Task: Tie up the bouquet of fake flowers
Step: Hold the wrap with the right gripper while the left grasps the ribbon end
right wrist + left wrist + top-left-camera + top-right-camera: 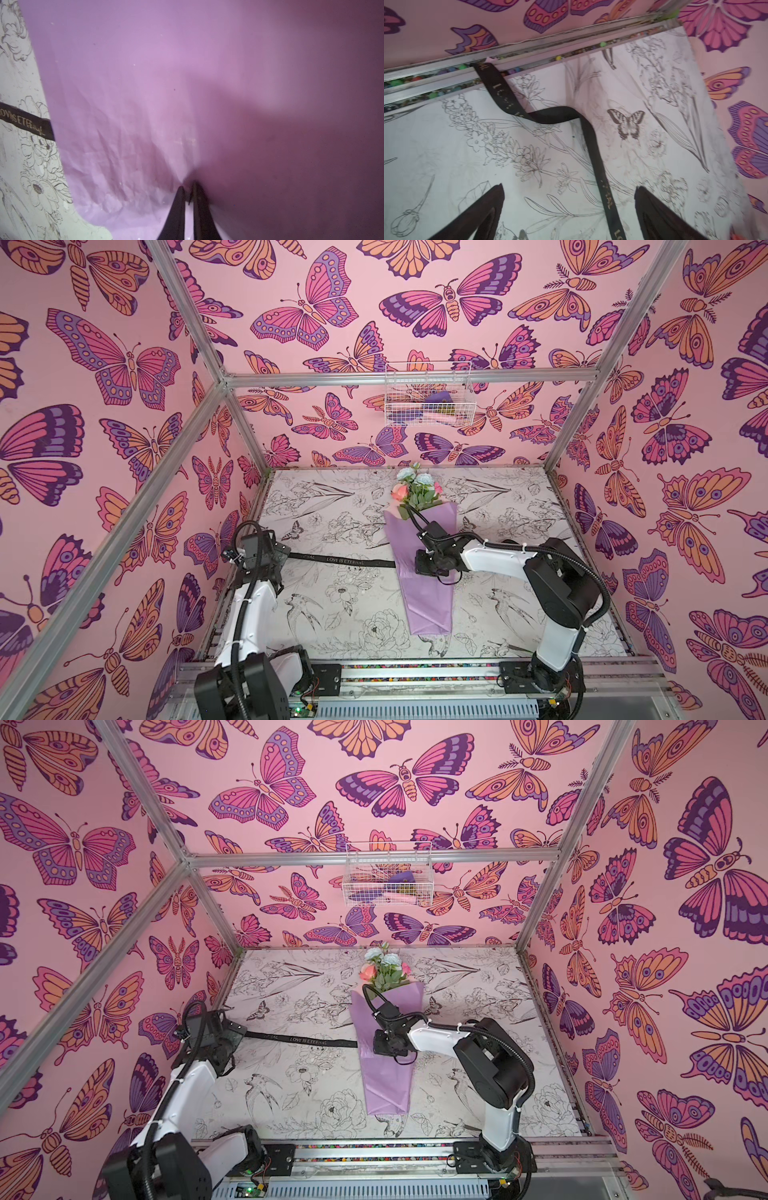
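The bouquet of fake flowers (417, 489) (384, 969) lies in the middle of the table with its coral and pale blue blooms towards the back. Lilac wrapping paper (424, 605) (384, 1085) (145, 83) covers its stems. A black ribbon (345, 561) (307, 1040) (591, 145) (27, 124) runs left from under the paper. My left gripper (270, 562) (226, 1042) (569, 191) hangs open over the ribbon's loose left part, which lies on the table between the fingers, untouched. My right gripper (422, 568) (380, 1046) (188, 185) is shut, its tips in a pucker of the paper.
The ribbon's far end rests on the metal rail (446, 72) along the left wall, where coloured beads lie. A white wire basket (430, 393) (388, 876) hangs on the back wall. Both arm bases stand on the front rail (415, 672).
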### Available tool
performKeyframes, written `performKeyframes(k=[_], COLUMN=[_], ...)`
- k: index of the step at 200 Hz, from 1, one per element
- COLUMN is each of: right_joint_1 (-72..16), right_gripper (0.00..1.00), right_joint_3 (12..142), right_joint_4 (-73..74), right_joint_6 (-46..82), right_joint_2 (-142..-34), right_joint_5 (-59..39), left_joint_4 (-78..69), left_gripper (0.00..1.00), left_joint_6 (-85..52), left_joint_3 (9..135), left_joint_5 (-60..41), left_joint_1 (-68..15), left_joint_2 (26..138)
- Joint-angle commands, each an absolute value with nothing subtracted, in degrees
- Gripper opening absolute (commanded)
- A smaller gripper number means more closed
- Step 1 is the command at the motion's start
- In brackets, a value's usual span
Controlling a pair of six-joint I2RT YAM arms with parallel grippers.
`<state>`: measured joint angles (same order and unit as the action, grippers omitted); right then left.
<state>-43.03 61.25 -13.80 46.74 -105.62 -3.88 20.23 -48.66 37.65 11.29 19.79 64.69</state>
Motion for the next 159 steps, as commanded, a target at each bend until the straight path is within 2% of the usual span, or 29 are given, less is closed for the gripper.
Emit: performKeyframes(k=[1, 81, 133, 159], right_joint_1=[-44.1, -44.7, -44.7, -44.8], right_gripper=[0.13, 0.12, 0.12, 0.12], right_joint_3=[59.7, 60.4, 60.4, 60.3], right_joint_4=[-17.7, -17.7, -17.3, -17.6], right_joint_6=[47.9, 48.3, 48.3, 48.3], right_joint_2=[-109.9, -111.3, -111.7, -111.7], right_joint_5=[-3.6, -3.8, -4.3, -4.3], left_joint_4=[20.4, 16.3, 10.7, 9.9], left_gripper=[0.99, 0.92, 0.88, 0.83], left_joint_6=[-48.8, -51.4, -51.1, -50.8], left_joint_3=[39.3, 42.7, 45.7, 47.5], left_joint_5=[13.0, 11.0, 6.5, 5.7], left_joint_1=[23.1, 31.0, 32.6, 32.7], left_joint_2=[68.4, 82.8, 91.5, 94.3])
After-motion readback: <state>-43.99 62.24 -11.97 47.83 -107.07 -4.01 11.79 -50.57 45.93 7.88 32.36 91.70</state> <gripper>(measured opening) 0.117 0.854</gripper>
